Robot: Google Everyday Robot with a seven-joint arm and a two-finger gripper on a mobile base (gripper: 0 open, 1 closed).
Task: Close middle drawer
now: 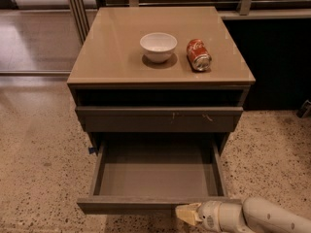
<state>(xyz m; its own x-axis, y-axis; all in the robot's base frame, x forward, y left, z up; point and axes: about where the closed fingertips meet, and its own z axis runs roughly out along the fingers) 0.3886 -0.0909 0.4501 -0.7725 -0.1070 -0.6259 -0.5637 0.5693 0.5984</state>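
Observation:
The middle drawer [158, 171] is pulled far out of the grey-brown cabinet. Its smooth grey tray is empty and its plain front edge [131, 205] faces me at the bottom of the view. Above it sits a closed drawer front with small pale scratch marks [160, 118]. My gripper [187, 213] is at the bottom right, its pale tip right against the outside of the open drawer's front edge, with the white arm [262, 217] trailing off to the right.
A white bowl [158, 46] and a red soda can [198, 55] lying on its side rest on the cabinet top [112, 57]. Speckled floor surrounds the cabinet. A dark wall panel stands at right, metal rails at back.

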